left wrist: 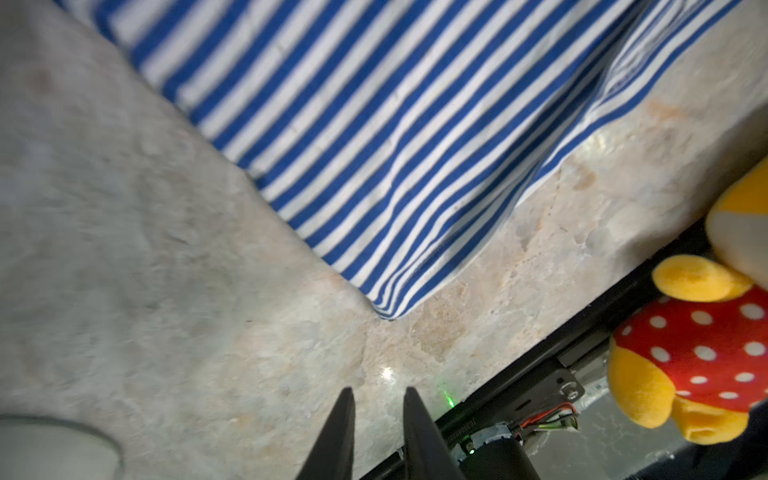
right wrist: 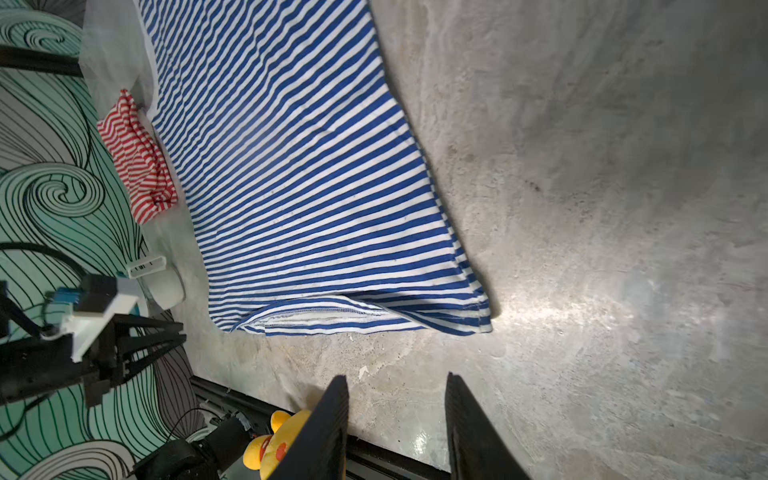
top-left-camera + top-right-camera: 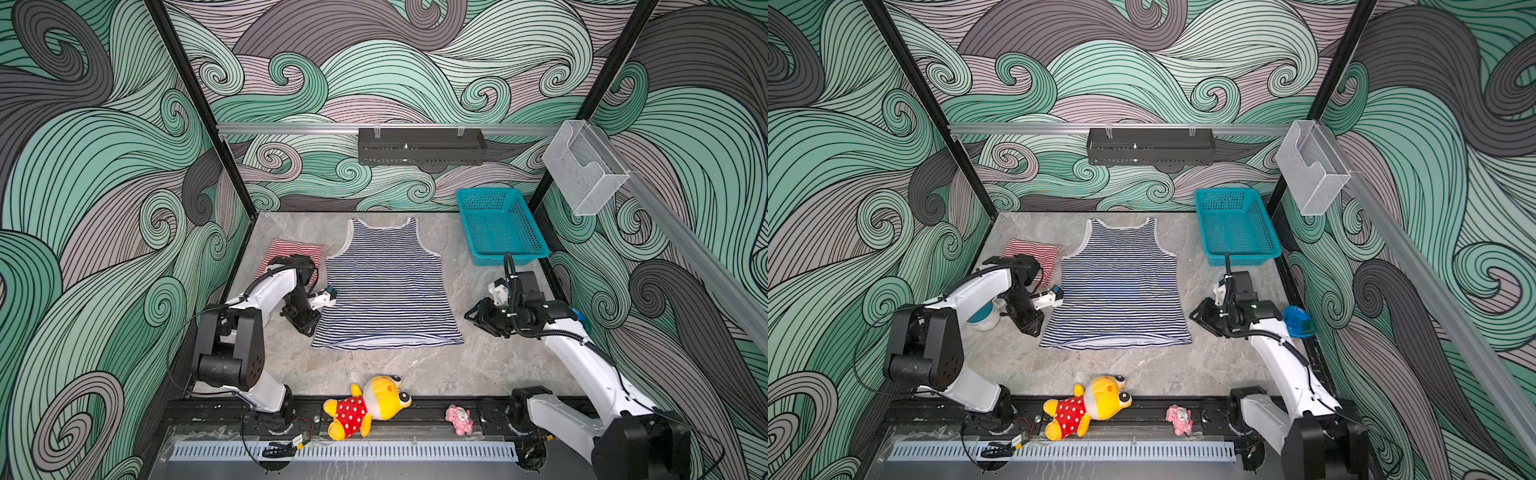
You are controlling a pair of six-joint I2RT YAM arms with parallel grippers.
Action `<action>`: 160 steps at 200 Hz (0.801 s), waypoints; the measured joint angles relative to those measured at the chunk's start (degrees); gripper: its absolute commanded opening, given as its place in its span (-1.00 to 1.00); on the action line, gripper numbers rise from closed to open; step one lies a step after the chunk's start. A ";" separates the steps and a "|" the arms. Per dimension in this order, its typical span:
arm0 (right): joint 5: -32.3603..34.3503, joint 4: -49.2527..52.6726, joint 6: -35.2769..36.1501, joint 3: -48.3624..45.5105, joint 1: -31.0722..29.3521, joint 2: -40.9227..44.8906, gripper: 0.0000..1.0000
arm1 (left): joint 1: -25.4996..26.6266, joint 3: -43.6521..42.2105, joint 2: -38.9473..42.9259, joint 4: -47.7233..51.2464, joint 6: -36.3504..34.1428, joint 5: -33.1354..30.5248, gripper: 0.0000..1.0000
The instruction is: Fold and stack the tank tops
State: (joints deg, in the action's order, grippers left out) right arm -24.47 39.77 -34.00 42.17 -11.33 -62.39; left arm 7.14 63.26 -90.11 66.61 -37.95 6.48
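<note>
Though both hold nothing, you've left gripper (image 1: 378,392) parted narrowly, right gripper (image 2: 395,378) wider; navy top (image 3: 386,291) lies flat between them, red top (image 3: 291,251) folded just beyond the left one.

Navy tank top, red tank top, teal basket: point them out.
Navy tank top (image 3: 386,291) in a top view, middle of its body.
Red tank top (image 3: 297,249) in a top view, folded bundle's far part.
Teal basket (image 3: 486,199) in a top view, far mesh wall.
</note>
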 measured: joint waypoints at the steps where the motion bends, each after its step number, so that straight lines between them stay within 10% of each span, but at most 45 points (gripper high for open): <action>1: 0.02 -0.09 -0.07 0.04 -0.24 -0.15 -0.28 | 0.00 0.22 -0.04 -0.02 0.02 0.11 -0.48; 64: 4.39 -7.96 -4.70 7.67 -15.89 -23.08 -0.33 | 9.22 10.75 -12.09 -4.35 6.86 6.91 -0.48; 160: 7.56 -11.30 -5.70 10.91 -18.27 -29.59 -0.20 | 22.38 15.72 -21.16 -9.07 14.75 16.04 -0.48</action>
State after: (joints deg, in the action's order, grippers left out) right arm -16.91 28.47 -39.70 53.08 -29.61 -91.98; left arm 29.52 78.98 -111.26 57.54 -23.20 22.52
